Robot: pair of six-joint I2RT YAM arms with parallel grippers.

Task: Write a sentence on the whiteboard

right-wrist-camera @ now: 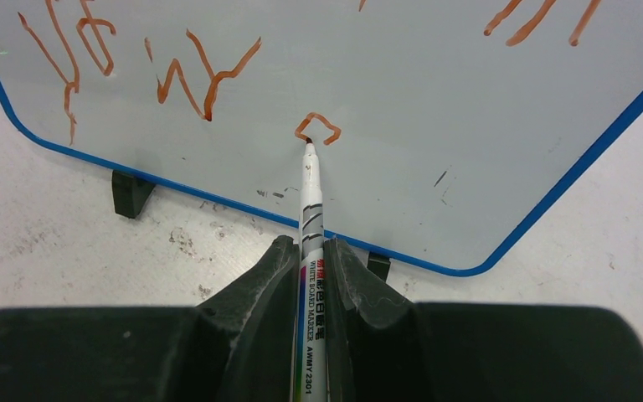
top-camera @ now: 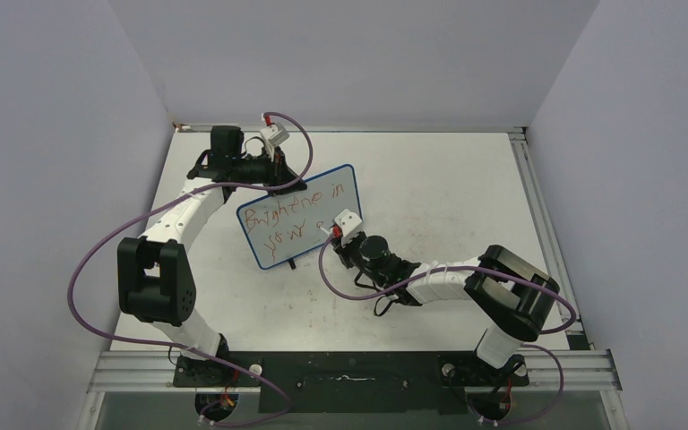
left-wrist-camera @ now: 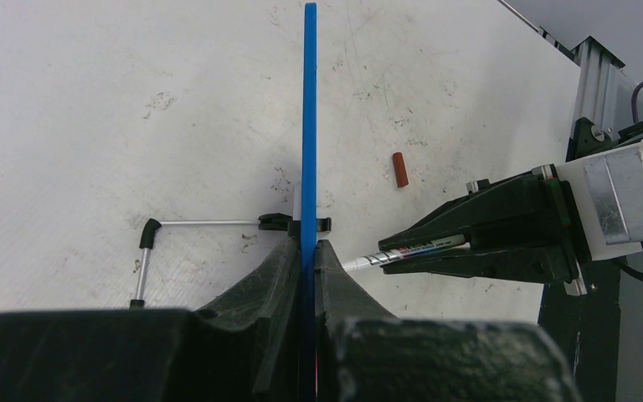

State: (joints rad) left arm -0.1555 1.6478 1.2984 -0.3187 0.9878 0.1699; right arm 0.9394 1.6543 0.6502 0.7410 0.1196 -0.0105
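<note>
The whiteboard (top-camera: 319, 220) stands tilted on the table, blue-framed, with the red sentence (top-camera: 294, 206) in two lines. My left gripper (top-camera: 281, 184) is shut on its upper edge; in the left wrist view the blue frame (left-wrist-camera: 310, 126) runs edge-on between the jaws of that gripper (left-wrist-camera: 309, 251). My right gripper (right-wrist-camera: 309, 251) is shut on a white marker (right-wrist-camera: 310, 209). The marker's tip touches the board (right-wrist-camera: 435, 92) at a small red loop (right-wrist-camera: 318, 127) in the second line. Other letters (right-wrist-camera: 197, 75) lie to its left. The marker (left-wrist-camera: 402, 249) also shows from the side.
A red marker cap (left-wrist-camera: 399, 170) lies on the white tabletop right of the board. The board's metal stand leg (left-wrist-camera: 145, 255) sticks out to the left behind it. Black feet (right-wrist-camera: 128, 193) rest on the scuffed table. Aluminium rails (top-camera: 537, 206) edge the table.
</note>
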